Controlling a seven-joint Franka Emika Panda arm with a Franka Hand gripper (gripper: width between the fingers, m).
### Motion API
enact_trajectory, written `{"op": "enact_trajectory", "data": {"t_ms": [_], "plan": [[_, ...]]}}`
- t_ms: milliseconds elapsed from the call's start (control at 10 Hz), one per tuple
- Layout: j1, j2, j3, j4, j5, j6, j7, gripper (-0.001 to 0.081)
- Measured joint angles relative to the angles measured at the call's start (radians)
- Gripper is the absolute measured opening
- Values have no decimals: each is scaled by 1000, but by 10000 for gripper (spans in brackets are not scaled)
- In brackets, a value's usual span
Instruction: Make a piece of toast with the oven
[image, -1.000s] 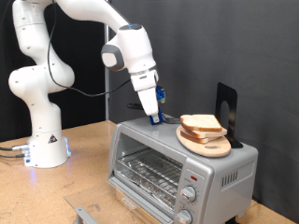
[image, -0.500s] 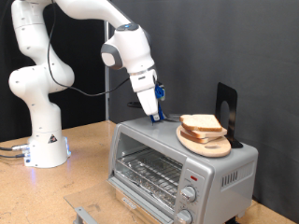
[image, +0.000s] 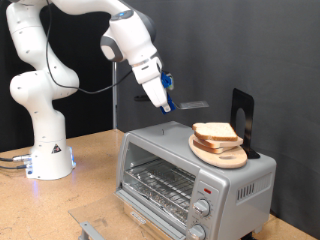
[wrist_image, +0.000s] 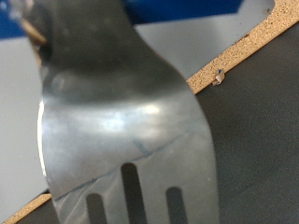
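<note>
Above the oven (image: 190, 175): gripper (image: 165, 102) clenched on spatula (image: 188, 103); careless scoop risks knocking toast (image: 214, 133) off board (image: 222, 153).

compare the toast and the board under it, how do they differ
The toast is squarish, the board round with a short handle. The toast is pale beige with a tan crust; the board is light wood all over. The toast lies on top, the board sits on the oven and juts out past the toast. Both lie flat, away from the hand, which holds a spatula.
</note>
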Motion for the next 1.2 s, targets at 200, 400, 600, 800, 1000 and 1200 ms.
{"op": "enact_trajectory", "data": {"t_ms": [200,400,600,800,1000,1200], "plan": [[0,5,5,-6,22,35,11,487],[-8,-6,-12,-25,88,81,36,487],[-36,-34,-52,-46,98,65,61,487],[-88,-60,-85,-60,88,41,69,487],[-139,-71,-107,-64,62,10,69,479],[-184,-71,-127,-64,33,-30,71,479]]}}
